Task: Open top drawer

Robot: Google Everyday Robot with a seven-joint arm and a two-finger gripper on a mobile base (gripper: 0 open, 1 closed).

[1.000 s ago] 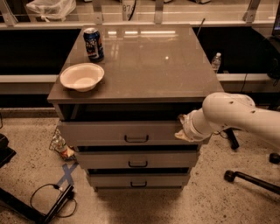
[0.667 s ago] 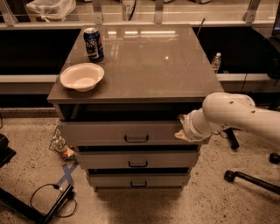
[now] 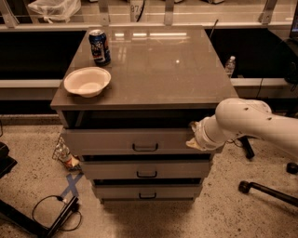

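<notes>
Slipping is the risk: the tool [image 3: 192,138] sits at the right edge of the top drawer [image 3: 116,141], away from its handle [image 3: 145,148], and whether it grips anything cannot be told.

White tag [image 3: 135,7] reads "87"; gripper [image 3: 193,140] at right end of top drawer [image 3: 116,141].

dim, warm | glare on cabinet top [image 3: 158,69] | black shadow beneath | jaws shaded at top drawer [image 3: 116,142] right end
</notes>
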